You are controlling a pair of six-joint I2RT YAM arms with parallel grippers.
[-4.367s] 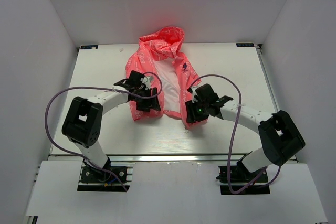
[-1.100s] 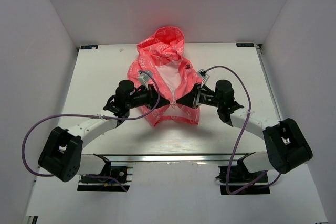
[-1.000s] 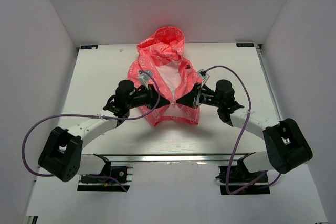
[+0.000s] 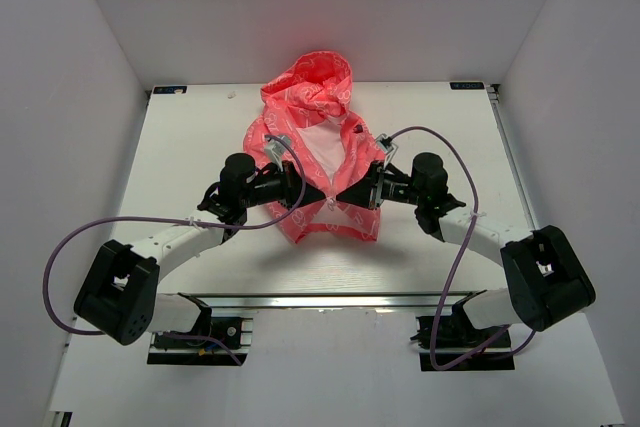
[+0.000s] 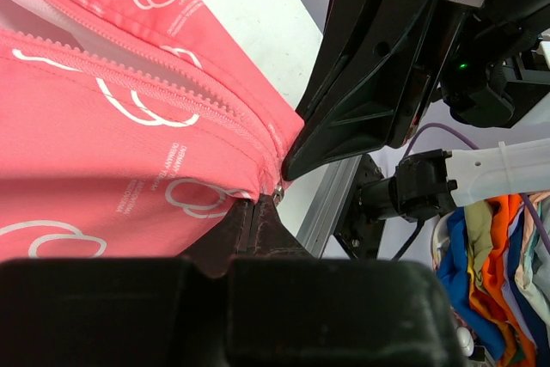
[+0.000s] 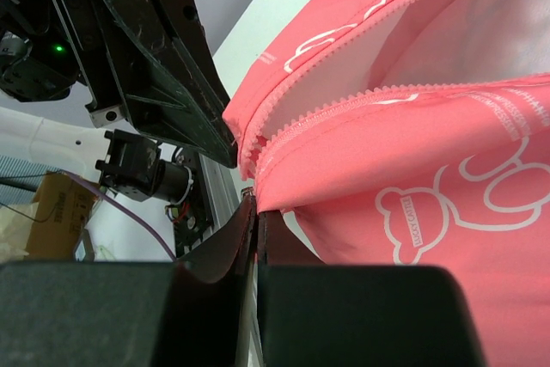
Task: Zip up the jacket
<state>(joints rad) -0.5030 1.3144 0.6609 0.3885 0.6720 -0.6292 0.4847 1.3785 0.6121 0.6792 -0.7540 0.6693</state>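
Observation:
The coral-pink jacket (image 4: 325, 162) lies mid-table with its hood (image 4: 310, 77) at the far end and white lining showing in the open upper front. My left gripper (image 4: 322, 194) and right gripper (image 4: 338, 194) point at each other, tips almost touching, at the bottom of the front opening. In the left wrist view the left gripper (image 5: 256, 205) is shut on the jacket's (image 5: 112, 152) hem beside a small metal zipper part (image 5: 279, 188). In the right wrist view the right gripper (image 6: 256, 205) is shut on the other hem edge, under the zipper teeth (image 6: 344, 113).
White walls enclose the table (image 4: 180, 147) on three sides. A metal rail (image 4: 330, 299) runs along the near edge. Purple cables (image 4: 450, 247) loop off both arms. Beyond the table lie a heap of coloured cloths (image 5: 490, 272) and a cardboard box (image 6: 51, 204).
Since the earliest frame both arms have risen and turned their grippers inward, drawing the jacket's lower front edges together. Over the last second almost nothing has moved.

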